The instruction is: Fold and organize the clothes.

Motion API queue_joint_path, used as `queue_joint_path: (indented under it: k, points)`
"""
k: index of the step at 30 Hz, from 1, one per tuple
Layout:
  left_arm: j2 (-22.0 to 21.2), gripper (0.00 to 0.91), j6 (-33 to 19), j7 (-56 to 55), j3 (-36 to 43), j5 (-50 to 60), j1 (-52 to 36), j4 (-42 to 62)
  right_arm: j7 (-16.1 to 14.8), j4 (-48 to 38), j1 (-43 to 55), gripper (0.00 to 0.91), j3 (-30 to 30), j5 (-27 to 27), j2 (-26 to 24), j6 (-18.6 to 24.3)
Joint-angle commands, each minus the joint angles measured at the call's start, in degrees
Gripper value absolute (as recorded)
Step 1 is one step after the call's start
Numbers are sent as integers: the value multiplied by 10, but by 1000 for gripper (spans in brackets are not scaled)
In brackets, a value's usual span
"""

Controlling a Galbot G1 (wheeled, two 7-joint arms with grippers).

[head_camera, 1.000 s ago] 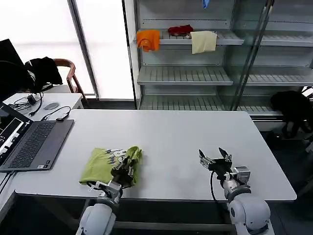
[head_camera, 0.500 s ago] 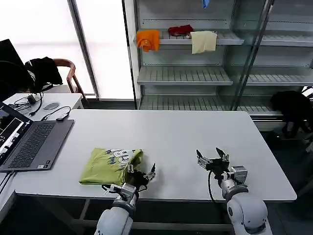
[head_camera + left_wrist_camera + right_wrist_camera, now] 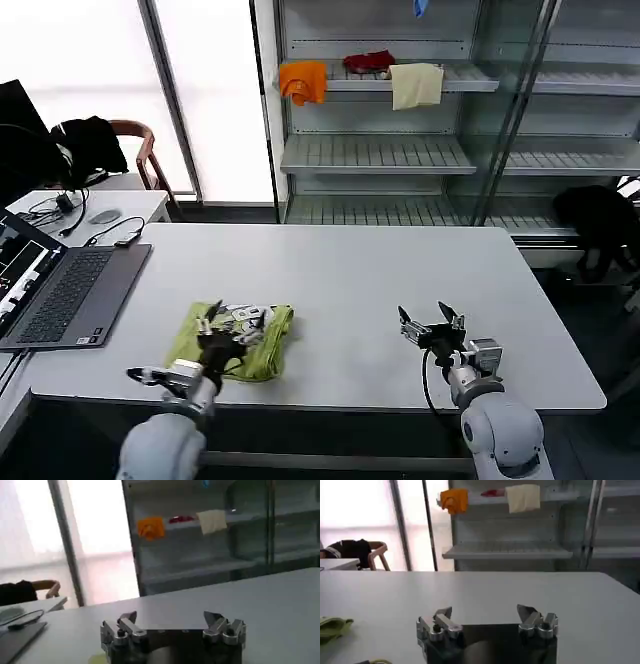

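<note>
The clothes, one lime yellow-green T-shirt [image 3: 250, 340] with its white-blue print showing on top, lie folded into a small bundle on the white table [image 3: 350, 280], near its front edge on the left. My left gripper [image 3: 220, 329] hovers open over the near left part of the bundle; in the left wrist view [image 3: 171, 618] nothing sits between its fingers. My right gripper [image 3: 430, 324] stands open and empty above the table to the right of the shirt, well apart from it. In the right wrist view [image 3: 486, 613] an edge of the shirt [image 3: 333, 628] shows at the side.
An open laptop [image 3: 60, 290] lies at the table's left edge. Behind the table stand metal shelves [image 3: 380, 155] holding orange [image 3: 303, 80], red [image 3: 368, 62] and cream [image 3: 416, 85] cloths. A black garment [image 3: 600, 215] lies at the right. A chair and a side table with cables are at the back left.
My left gripper swung from the shirt's right side across to its left part. The shirt's raised right fold now lies flatter. The right gripper has barely shifted.
</note>
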Motion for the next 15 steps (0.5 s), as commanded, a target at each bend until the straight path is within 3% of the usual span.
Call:
queue_joint_path:
  k: [1, 15]
  points:
    - [56, 907, 37, 25, -164, -201, 8, 54, -3, 5, -2, 907, -4, -3, 1, 0]
    - [45, 907, 11, 23, -126, -154, -35, 176, -3, 9, -10, 907, 6, -2, -3, 0]
